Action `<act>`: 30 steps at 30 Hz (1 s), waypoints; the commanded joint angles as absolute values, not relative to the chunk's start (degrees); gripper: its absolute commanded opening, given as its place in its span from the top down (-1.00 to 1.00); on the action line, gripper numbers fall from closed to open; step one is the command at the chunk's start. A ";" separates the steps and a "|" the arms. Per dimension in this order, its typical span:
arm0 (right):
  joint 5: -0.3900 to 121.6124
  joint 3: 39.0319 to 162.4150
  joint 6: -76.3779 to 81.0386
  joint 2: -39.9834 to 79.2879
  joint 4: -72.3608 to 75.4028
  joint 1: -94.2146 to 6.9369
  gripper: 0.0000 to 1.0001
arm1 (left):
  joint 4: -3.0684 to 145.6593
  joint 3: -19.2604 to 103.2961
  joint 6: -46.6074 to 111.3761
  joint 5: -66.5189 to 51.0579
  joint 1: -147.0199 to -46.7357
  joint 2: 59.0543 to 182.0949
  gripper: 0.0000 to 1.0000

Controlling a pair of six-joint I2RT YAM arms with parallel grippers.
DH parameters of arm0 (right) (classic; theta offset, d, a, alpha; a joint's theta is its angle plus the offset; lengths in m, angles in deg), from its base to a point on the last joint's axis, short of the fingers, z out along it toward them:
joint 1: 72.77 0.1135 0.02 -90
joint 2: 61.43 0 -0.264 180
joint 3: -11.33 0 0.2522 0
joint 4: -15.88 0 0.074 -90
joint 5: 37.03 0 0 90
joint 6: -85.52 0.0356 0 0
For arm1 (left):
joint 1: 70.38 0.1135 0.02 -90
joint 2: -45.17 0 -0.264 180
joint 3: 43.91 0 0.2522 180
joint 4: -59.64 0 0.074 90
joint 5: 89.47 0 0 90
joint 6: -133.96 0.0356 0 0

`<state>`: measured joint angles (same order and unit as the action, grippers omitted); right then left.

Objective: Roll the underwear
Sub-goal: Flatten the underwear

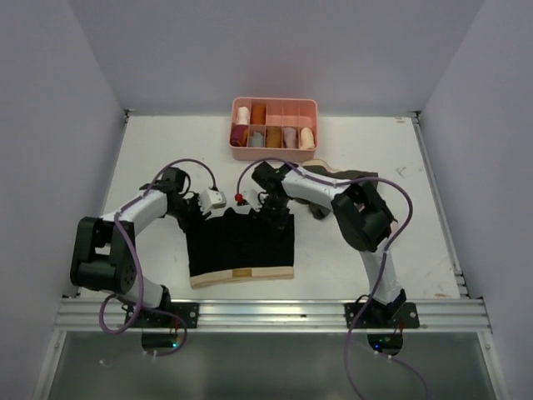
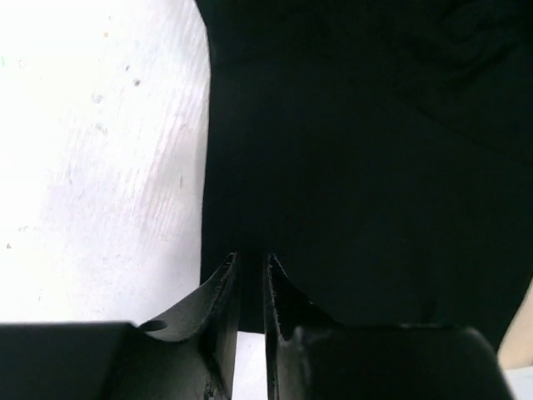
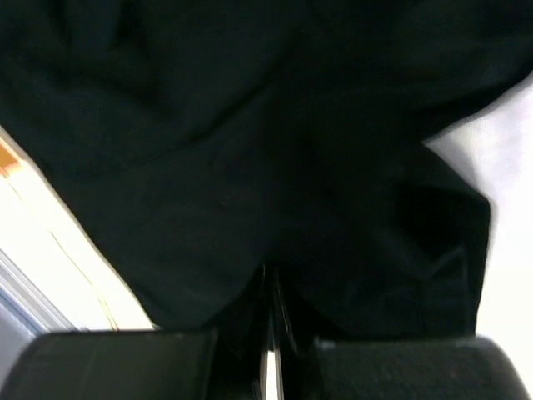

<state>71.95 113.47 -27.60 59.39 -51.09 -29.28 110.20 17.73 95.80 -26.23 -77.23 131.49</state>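
The black underwear [image 1: 241,246] lies flat on the white table [image 1: 150,150], its beige waistband [image 1: 241,275] toward the near edge. My left gripper [image 1: 194,218] is at the garment's far left corner. In the left wrist view the left gripper [image 2: 250,260] has its fingers nearly together, with the tips slightly apart over the underwear [image 2: 358,150]. My right gripper [image 1: 275,218] is at the far right corner. Seen from the right wrist, the right gripper [image 3: 271,271] is shut on a fold of the underwear [image 3: 250,125].
A pink divided tray [image 1: 273,102] with several rolled garments stands at the back centre. Another dark and beige garment [image 1: 337,173] lies behind the right arm. A metal rail [image 1: 275,312] runs along the table's near edge.
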 commanded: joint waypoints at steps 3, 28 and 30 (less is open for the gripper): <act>64.23 123.93 -25.14 67.92 -48.86 -30.13 0.85 | 106.97 13.98 99.58 -18.38 -76.88 130.51 0.71; 69.31 128.56 -18.56 56.17 -43.07 -34.89 0.60 | 106.54 18.80 90.90 -34.01 -75.56 117.29 0.31; 71.15 125.03 -17.67 56.43 -41.92 -34.97 0.61 | 105.22 21.25 91.33 -33.92 -75.56 122.05 0.37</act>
<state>65.33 129.31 -21.48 56.74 -44.25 -36.04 111.66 18.51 94.05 -32.40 -75.90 115.19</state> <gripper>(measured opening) 0.198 0.329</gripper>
